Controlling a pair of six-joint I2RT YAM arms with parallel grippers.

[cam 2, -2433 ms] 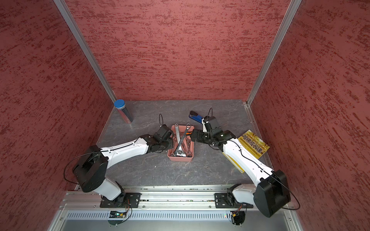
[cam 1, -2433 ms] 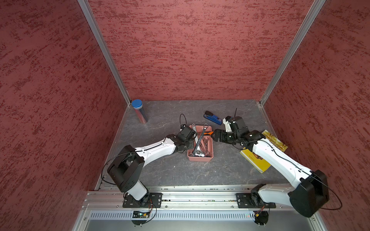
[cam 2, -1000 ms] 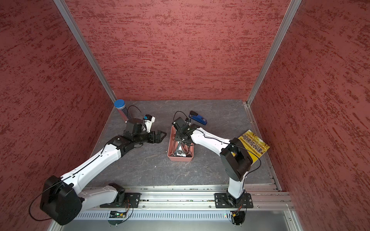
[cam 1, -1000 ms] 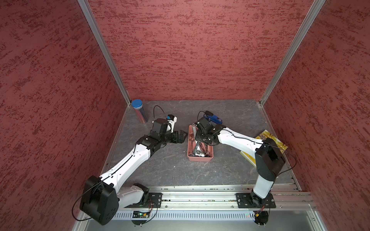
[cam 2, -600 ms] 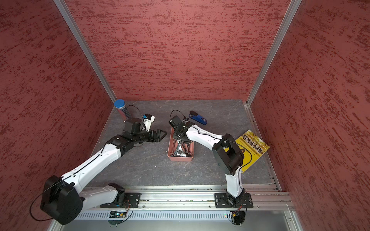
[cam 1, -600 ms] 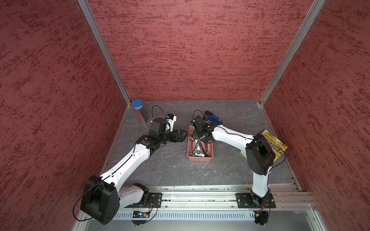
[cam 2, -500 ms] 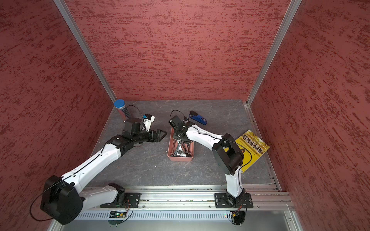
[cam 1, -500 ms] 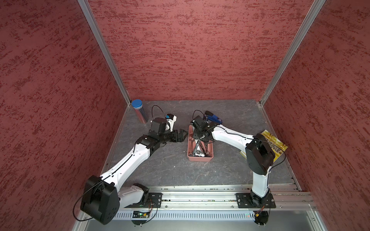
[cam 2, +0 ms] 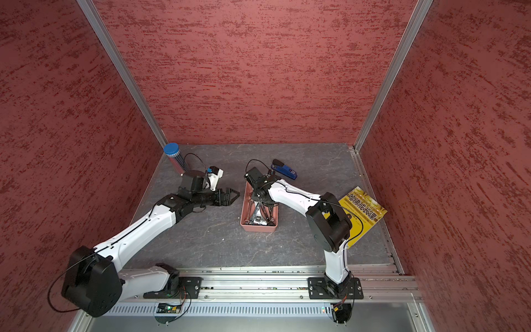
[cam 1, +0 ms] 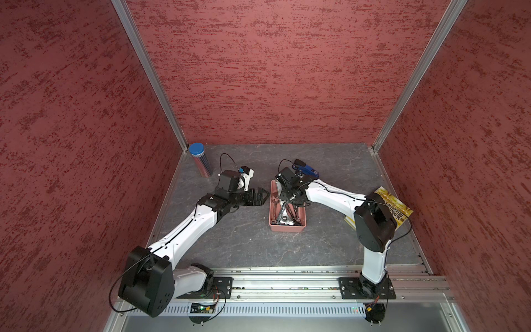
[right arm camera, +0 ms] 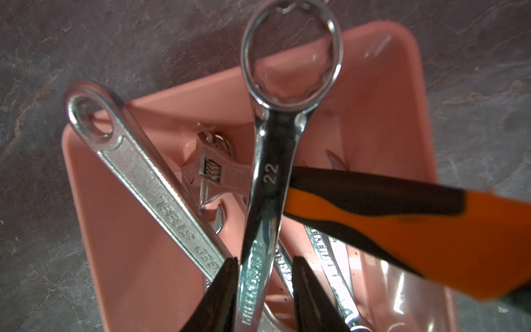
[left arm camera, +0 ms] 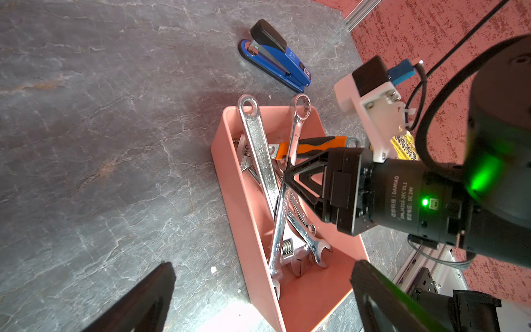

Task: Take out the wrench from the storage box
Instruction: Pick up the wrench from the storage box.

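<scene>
A blue-capped tube (cam 1: 198,159) stands in the back left corner of the table (cam 1: 244,247). The left claw (cam 1: 263,196) hangs spread wide, holding nothing, just beside the left wall of the pink storage box (cam 1: 287,229), which sits near the middle of the table with its long side running front to back. The box holds a heap of crossed steel wrenches. The wrench (right arm camera: 267,186) marked 22 lies slanted on top, its ring end propped over the back rim. The right claw (right arm camera: 265,260) is down over it. Its fingers (right arm camera: 221,287) stand close on either side of the shaft, but I cannot tell whether they pinch it. A blue stapler (cam 1: 306,168) lies behind the box, and a yellow book (cam 1: 395,205) lies by the right edge
</scene>
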